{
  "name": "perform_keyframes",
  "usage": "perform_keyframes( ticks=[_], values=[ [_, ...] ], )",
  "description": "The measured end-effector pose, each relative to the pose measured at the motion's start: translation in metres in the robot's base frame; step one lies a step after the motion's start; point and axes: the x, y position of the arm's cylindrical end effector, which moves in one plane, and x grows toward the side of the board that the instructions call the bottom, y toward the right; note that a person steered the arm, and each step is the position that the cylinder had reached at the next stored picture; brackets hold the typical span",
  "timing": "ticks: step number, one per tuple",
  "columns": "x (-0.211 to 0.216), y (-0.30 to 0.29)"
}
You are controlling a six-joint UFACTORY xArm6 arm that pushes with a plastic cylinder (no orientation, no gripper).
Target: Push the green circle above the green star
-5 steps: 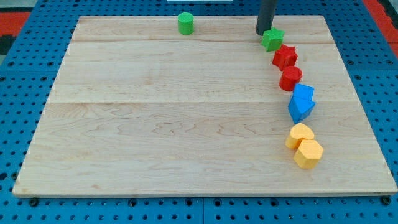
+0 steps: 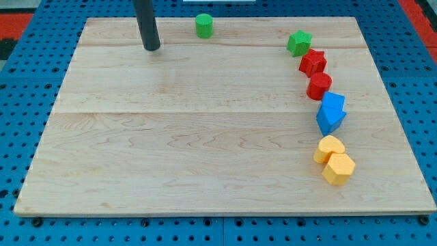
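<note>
Tip [image 2: 151, 48] rests left of upright green circle [image 2: 203, 26], apart; no hand shows.

A pale wooden board [image 2: 205, 150] lies on blue pegboard [image 2: 20, 137] — red patches at the view's top corners.

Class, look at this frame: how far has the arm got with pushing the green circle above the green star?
Done: nothing visible; the green circle sits near the view's top edge, well to the view's left of the green star. In hand: my tip rests on the board to the view's left of the circle, not touching it, a likely spot for pushing it rightward. Left: the whole push toward the view's right.
</note>
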Motion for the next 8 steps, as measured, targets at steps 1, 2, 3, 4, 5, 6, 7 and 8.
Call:
perform_keyframes(
  ticks=[1,2,3,4,5,6,7,8],
  values=[
    [-0.045,0.004],
    [-0.042,0.066],
    [-0.042,0.138],
    [-0.052,0.168],
    [-0.065,0.151],
    [-0.063,0.179],
    [-0.060,0.235],
    [-0.060,0.245]
  ],
)
